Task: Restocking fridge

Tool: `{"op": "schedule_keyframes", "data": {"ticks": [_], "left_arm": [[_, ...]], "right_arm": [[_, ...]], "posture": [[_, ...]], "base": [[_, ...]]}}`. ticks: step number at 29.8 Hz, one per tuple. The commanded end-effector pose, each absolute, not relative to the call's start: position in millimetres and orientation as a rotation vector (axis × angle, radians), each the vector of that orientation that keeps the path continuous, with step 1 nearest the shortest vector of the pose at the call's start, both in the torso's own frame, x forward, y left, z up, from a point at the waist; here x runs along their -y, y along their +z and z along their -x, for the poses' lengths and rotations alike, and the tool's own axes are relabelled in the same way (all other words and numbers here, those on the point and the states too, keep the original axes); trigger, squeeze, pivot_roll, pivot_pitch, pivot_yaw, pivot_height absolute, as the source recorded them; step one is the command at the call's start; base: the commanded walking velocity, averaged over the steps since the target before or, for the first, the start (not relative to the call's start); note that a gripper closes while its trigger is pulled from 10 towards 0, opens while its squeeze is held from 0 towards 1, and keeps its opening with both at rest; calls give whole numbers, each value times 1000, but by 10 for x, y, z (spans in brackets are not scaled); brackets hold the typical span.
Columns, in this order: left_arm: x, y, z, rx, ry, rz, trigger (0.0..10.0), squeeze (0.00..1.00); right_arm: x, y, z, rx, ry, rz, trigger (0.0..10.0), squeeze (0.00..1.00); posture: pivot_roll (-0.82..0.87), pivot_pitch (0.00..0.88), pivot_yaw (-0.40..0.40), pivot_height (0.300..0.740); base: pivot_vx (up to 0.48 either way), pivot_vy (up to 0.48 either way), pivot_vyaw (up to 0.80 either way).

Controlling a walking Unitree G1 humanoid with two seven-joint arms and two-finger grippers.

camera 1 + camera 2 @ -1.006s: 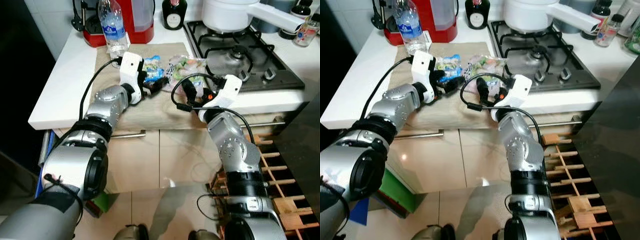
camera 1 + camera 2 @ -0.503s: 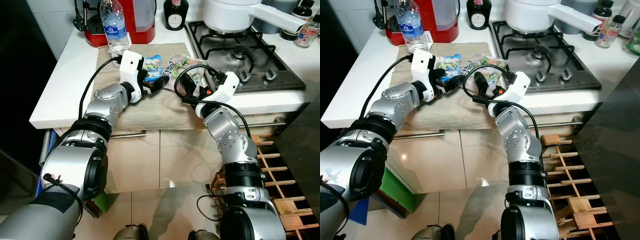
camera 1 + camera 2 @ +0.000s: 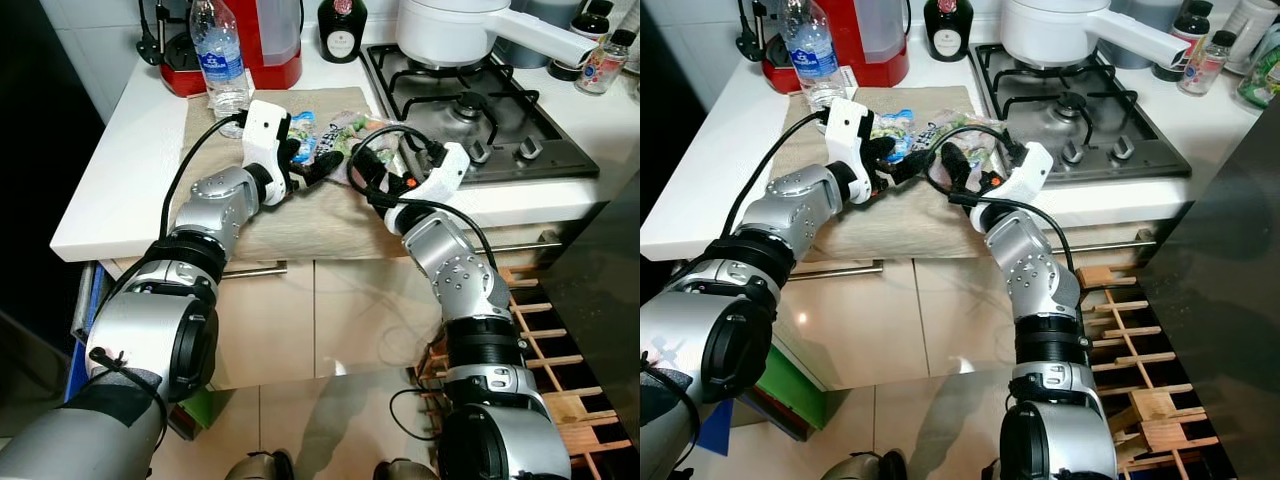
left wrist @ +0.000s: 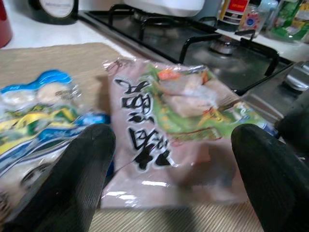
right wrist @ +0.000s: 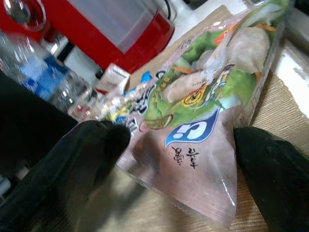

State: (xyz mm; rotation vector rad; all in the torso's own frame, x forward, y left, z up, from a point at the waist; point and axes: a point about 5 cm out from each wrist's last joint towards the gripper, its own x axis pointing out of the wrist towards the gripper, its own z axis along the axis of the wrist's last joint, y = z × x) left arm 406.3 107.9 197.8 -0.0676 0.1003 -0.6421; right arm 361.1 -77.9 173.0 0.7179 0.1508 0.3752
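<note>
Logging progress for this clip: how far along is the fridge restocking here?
Early. Done: nothing visibly stocked. In hand: the left gripper and right gripper both have their fingers spread open around the pink-and-green food packet lying on the woven mat. Left: grasping it, the blue packet beside it, and the carry.

A white kitchen counter [image 3: 130,180] carries a woven mat [image 3: 300,215], a red appliance [image 3: 280,45] and a dark round bottle [image 3: 342,28]. Beside them, a white pot [image 3: 445,30] sits on the gas hob [image 3: 500,120]; a wooden rack [image 3: 1140,400] stands on the tiled floor [image 3: 930,400].
</note>
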Motion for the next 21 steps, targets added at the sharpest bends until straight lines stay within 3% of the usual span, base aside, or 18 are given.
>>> {"op": "schedule_keyframes", "data": {"ticks": [1,4,9,10,11,21], "left_arm": [[-1099,2010,-4063,-65,-639,79,10000,0],[-1052,2046,-4064,-35,-646,111,10000,0],[-958,2114,-4068,-3,-667,122,10000,0],[-949,2119,-4069,-1,-668,118,10000,0],[-944,2115,-4070,-6,-668,117,10000,0],[-807,2053,-4052,-37,-703,58,10000,0]], "right_arm": [[720,1495,-3550,-248,357,-671,0,906],[798,1480,-3530,-214,333,-568,0,906],[947,1567,-3432,-42,261,-225,0,878],[969,1588,-3410,-11,246,-176,2235,878],[1001,1605,-3379,17,230,-133,10000,878],[1424,1661,-3054,123,66,-16,10000,878]], "posture": [[-201,78,37,740],[-203,78,36,740],[-215,79,35,740],[-215,79,35,740],[-227,76,37,740],[-257,65,40,740]], "base": [[0,0,0],[0,0,0],[0,0,0],[0,0,0],[0,0,0],[0,0,0]]}}
